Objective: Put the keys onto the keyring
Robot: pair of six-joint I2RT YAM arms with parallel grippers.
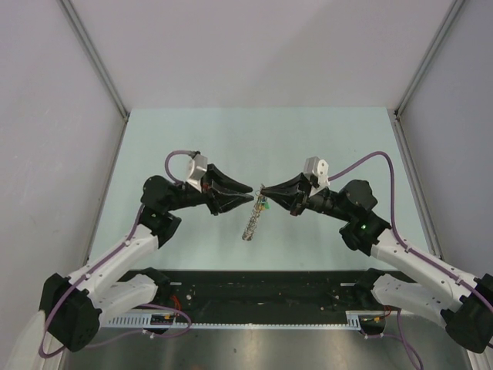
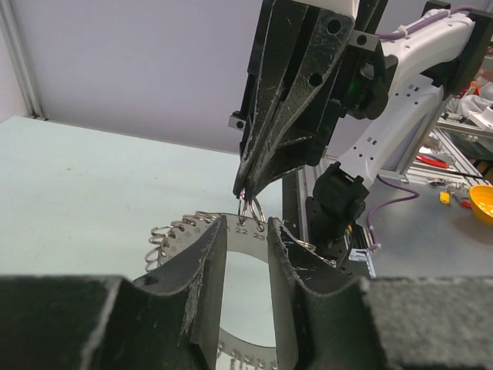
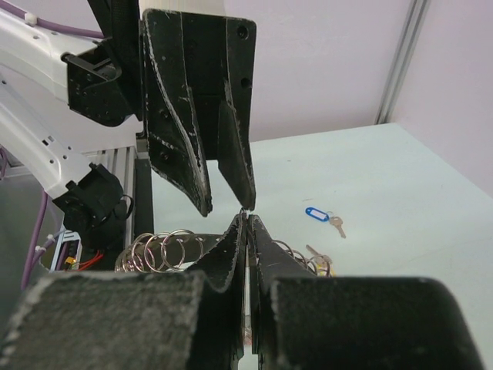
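While your right claw pinches the keyring aloft mid-tabletop, your left claw, half-open, nears its rim, likely a regrasp. Next, fetch the blue-tagged key lying on the tabletop.

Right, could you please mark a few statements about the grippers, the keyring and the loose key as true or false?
1. The right gripper is shut on the keyring. True.
2. The left gripper is shut tight. False: its jaws stand apart.
3. A blue-tagged key lies on the table. True.
4. The keyring lies flat on the table. False: it hangs upright between the two grippers.
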